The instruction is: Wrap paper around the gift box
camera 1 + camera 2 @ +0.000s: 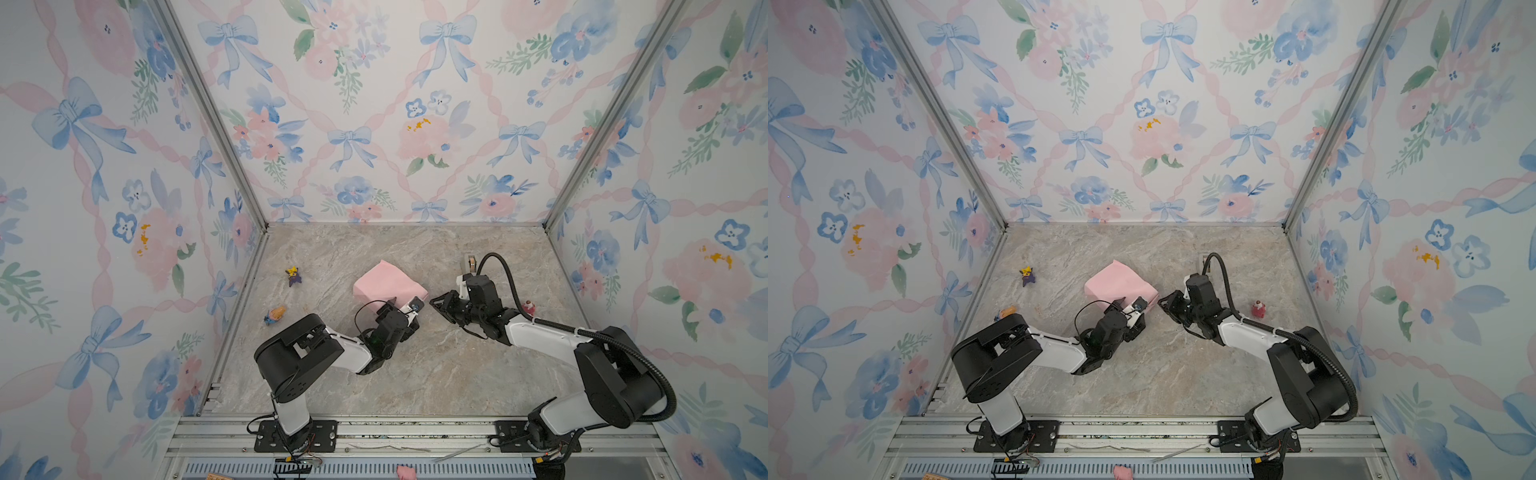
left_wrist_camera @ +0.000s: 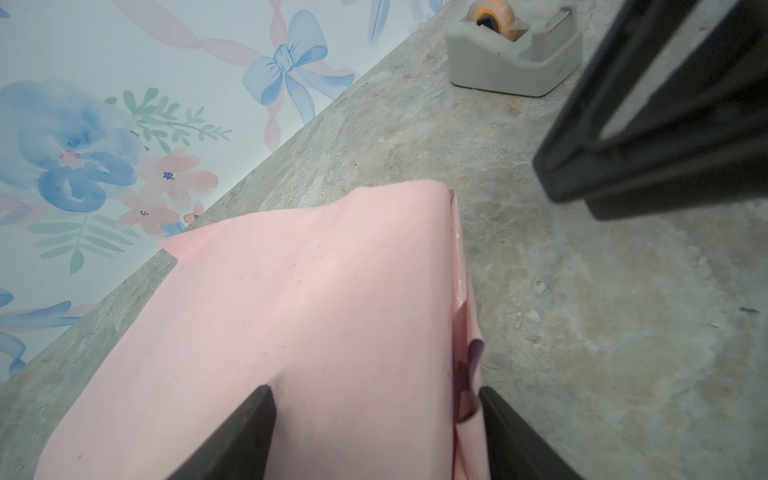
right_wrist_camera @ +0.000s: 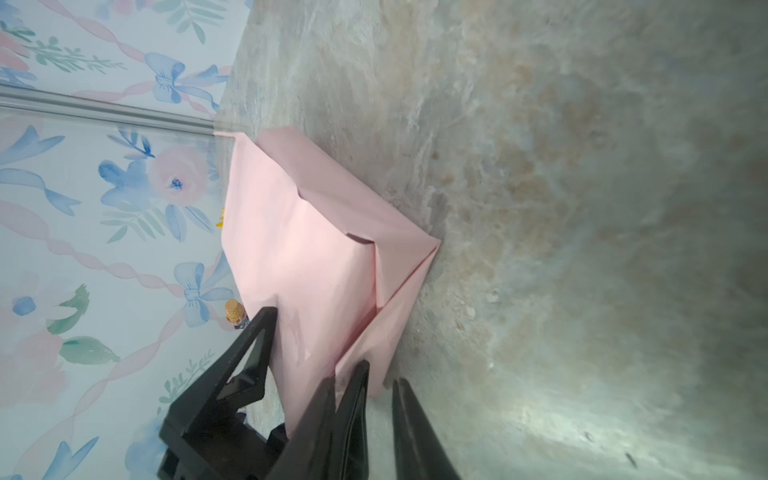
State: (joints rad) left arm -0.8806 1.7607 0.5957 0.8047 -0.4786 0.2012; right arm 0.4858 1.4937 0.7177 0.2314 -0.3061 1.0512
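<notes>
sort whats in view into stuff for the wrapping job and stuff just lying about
For the job:
- paper, folded into a boxy bundle; the box itself is not visible
- tape dispenser, probably

Lying about:
- purple-yellow toy
- orange toy
- red toy
- pink lump past the front rail

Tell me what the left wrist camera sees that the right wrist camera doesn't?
Only the left wrist view shows the grey tape dispenser and a lilac underside peeking from the paper. Only the right wrist view shows a small tan toy figure beyond the paper, a metal frame post, and the paper's folded triangular corner. Both show the pink paper bundled on the marbled table, with flowery wallpaper behind.
</notes>
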